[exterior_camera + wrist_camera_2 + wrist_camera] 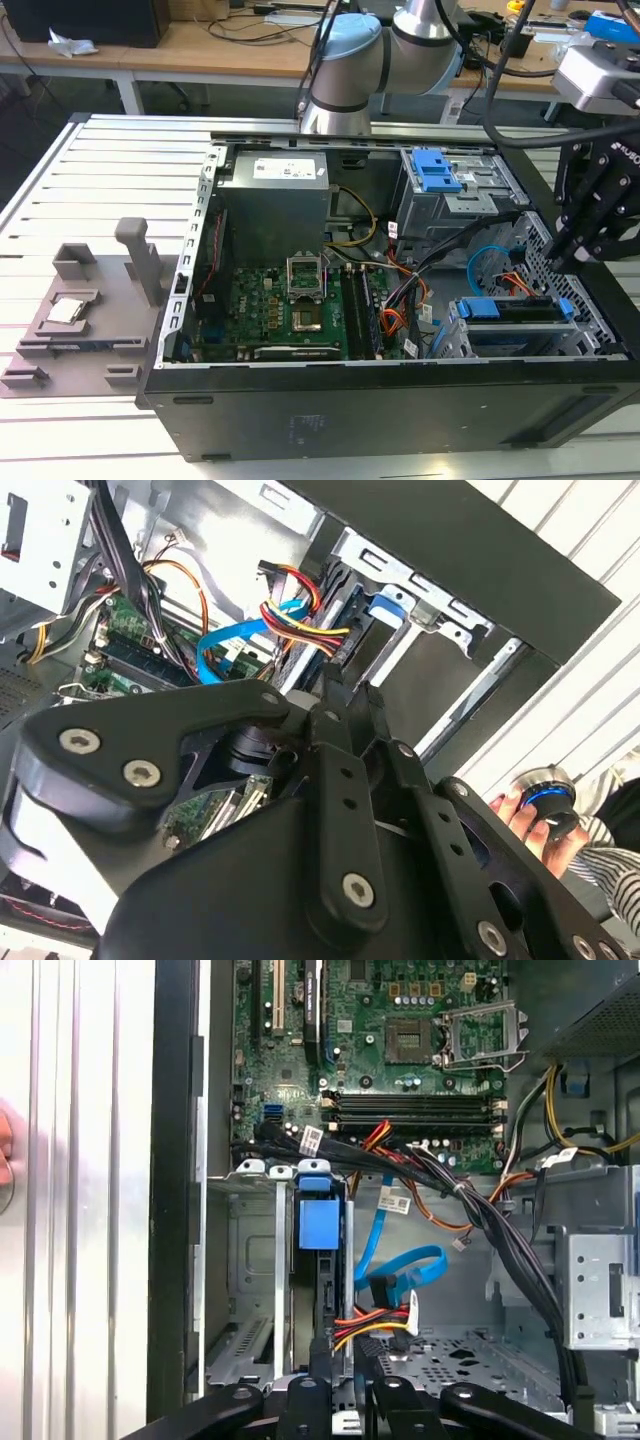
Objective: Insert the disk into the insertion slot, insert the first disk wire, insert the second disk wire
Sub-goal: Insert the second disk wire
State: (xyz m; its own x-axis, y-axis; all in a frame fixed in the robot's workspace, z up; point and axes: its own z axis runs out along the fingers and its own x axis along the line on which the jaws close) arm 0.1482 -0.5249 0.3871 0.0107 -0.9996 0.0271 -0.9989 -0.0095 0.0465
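Exterior view: disk (508,311) in insertion slot (449,338).

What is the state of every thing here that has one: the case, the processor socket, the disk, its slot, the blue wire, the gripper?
Case: on its side, side panel off.
Processor socket: open, cover frame lifted.
Disk: seated in the insertion slot.
Insertion slot: holds the disk.
Blue wire: looped beside the disk; plugged or not, cannot tell.
Gripper: at the disk's wire end.
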